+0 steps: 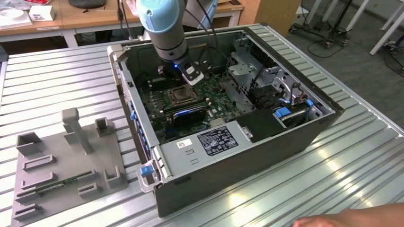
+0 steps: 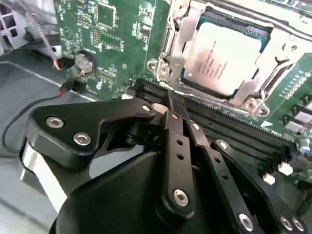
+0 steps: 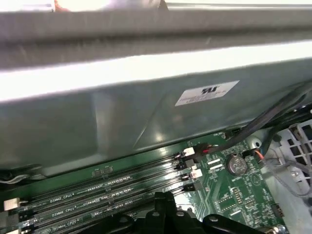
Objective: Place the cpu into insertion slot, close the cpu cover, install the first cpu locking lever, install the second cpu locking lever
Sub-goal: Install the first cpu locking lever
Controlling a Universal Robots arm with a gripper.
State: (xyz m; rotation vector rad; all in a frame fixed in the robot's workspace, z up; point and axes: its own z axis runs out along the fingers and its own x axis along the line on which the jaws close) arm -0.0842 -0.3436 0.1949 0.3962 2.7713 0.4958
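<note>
You have the computer case (image 1: 252,142) lying open on the table (image 1: 353,179) | the cpu (image 2: 228,54) sits in the insertion slot (image 2: 195,78) inside it | memory slots (image 2: 229,129) lie between cpu and gripper (image 2: 176,105) | fixture tray (image 1: 66,165) on the table at the exterior view's left of the case

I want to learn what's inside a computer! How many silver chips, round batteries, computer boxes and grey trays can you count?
silver chip: 1
round battery: 1
computer box: 1
grey tray: 1
Total: 4
</note>
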